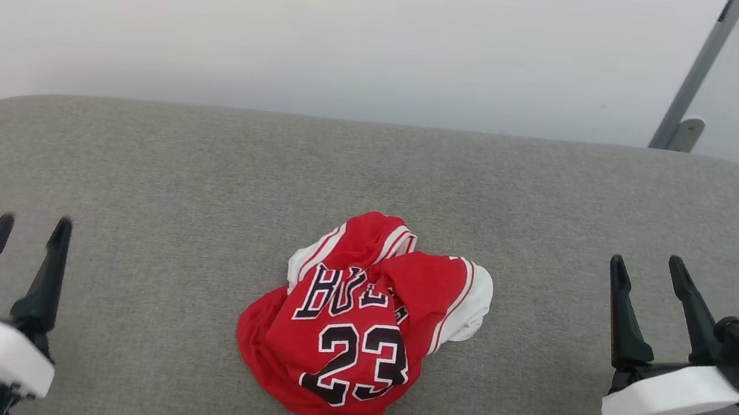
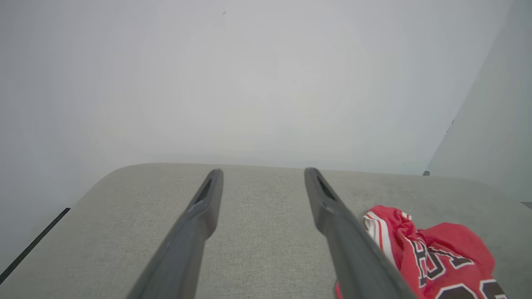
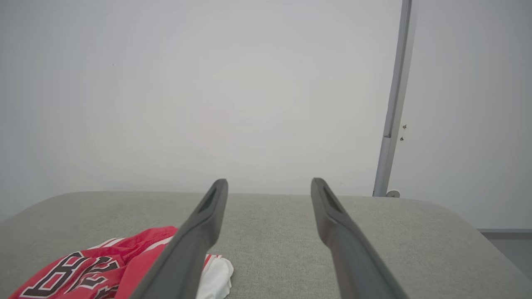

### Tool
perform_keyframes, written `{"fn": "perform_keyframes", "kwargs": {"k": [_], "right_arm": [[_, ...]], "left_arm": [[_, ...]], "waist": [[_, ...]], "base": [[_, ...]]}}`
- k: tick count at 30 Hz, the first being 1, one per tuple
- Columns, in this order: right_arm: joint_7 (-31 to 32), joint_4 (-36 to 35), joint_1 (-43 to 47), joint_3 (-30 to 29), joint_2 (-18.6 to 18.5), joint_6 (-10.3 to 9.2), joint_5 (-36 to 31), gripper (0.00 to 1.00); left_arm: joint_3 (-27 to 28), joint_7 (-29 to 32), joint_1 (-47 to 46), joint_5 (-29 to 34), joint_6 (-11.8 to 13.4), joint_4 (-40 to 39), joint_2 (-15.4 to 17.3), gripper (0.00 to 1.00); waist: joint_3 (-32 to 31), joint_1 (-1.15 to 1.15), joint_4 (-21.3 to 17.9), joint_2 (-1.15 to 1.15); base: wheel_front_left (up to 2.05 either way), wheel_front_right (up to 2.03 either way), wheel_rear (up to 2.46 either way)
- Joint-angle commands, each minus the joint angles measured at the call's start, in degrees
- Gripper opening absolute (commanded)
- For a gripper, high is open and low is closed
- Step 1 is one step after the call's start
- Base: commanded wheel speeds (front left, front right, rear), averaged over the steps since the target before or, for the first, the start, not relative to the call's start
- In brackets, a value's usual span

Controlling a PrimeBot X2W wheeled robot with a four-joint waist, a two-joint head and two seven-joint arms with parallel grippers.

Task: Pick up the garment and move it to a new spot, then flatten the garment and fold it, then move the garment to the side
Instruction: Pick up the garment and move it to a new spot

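- Lying crumpled near the middle of the grey padded surface (image 1: pixel 205 157), the garment (image 1: pixel 355 320) has its red front turned up. The "23" is clear and the black lettering above it is partly folded under. White sleeve fabric with striped trim bunches along its far and right edges.
- The garment sits between the two grippers, and both are well apart from it.
- The left gripper (image 1: pixel 36 221) hovers over the surface to the garment's left, its two dark fingers spread with nothing between them. In the left wrist view the garment lies at the lower right, partly hidden behind one finger.
- The right gripper (image 1: pixel 646 260) hovers to the garment's right, its fingers likewise spread and empty. In the right wrist view the garment lies at the lower left, with one finger crossing in front of it.
- Past the surface's far edge stands a pale wall (image 1: pixel 295 12), with a slanted grey pole (image 1: pixel 698 72) at the far right.
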Motion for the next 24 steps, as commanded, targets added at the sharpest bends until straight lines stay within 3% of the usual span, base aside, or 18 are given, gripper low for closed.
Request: {"fn": "perform_keyframes", "kwargs": {"k": [1, 10, 24], "right_arm": [[-0.6, 0.2, 0.7, -0.1, 0.0, -0.02, 0.1, 1.00], [-1.2, 0.5, 2.1, -1.1, 0.1, -0.02, -0.6, 1.00], [-0.7, -0.5, 3.8, -2.1, 0.8, -0.02, -1.4, 1.00]], "left_arm": [[0.5, -1.0, 1.6, 0.1, 0.1, 0.1, -0.1, 1.00], [4.9, -4.8, 8.7, 0.9, 0.0, 0.9, -2.5, 1.00], [12.2, -5.1, 14.7, 5.2, -3.7, 0.7, -8.9, 1.00]], "waist": [[-0.2, 0.00, 0.5, 0.00], [-0.6, 0.00, 2.3, 0.00], [-0.4, 0.00, 3.5, 0.00]], "base": [[0.00, 0.00, 0.00], [0.00, 0.00, 0.00], [0.00, 0.00, 0.00]]}}
